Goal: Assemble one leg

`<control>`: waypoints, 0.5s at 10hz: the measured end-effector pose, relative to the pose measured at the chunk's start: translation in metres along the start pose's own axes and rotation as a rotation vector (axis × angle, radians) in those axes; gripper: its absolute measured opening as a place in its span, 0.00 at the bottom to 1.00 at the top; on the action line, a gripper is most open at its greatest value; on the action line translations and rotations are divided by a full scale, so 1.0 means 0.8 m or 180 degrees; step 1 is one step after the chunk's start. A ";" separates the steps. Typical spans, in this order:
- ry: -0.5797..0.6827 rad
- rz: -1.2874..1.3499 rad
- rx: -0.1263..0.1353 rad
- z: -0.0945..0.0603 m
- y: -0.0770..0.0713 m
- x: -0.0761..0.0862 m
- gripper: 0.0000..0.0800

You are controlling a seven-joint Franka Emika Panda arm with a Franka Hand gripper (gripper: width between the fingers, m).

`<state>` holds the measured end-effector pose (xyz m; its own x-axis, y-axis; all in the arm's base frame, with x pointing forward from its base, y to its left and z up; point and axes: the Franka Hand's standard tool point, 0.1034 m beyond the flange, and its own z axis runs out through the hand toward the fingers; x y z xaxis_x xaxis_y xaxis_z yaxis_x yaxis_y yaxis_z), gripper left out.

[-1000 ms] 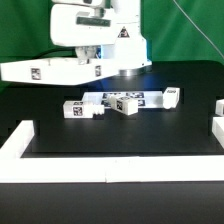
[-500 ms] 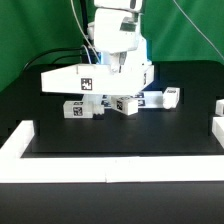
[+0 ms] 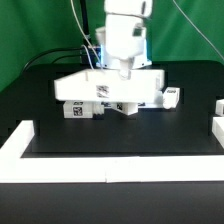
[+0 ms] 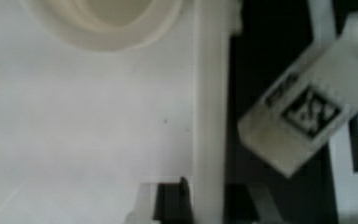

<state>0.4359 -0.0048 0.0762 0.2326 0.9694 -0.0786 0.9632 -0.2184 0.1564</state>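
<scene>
over the black surface (image 3: 120, 142), our hand (image 3: 122, 68) grips the white panel (image 3: 85, 88) aloft. raised, we judge, to clear a leg (image 3: 78, 109) beneath.

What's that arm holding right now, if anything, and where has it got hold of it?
The hand holds the large flat white panel, gripping its raised rim along one edge.

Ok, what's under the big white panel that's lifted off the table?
Several tagged legs lie on the table beneath the panel; its edge covers some of them.
</scene>
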 end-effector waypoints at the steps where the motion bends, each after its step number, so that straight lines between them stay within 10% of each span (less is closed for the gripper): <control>1: 0.0052 -0.0127 0.0010 0.016 0.003 0.026 0.07; 3: 0.0093 -0.0435 0.0001 0.036 0.023 0.068 0.07; 5: 0.0085 -0.0413 0.0023 0.037 0.018 0.063 0.07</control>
<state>0.4658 0.0378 0.0454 0.1023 0.9922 -0.0714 0.9860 -0.0916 0.1395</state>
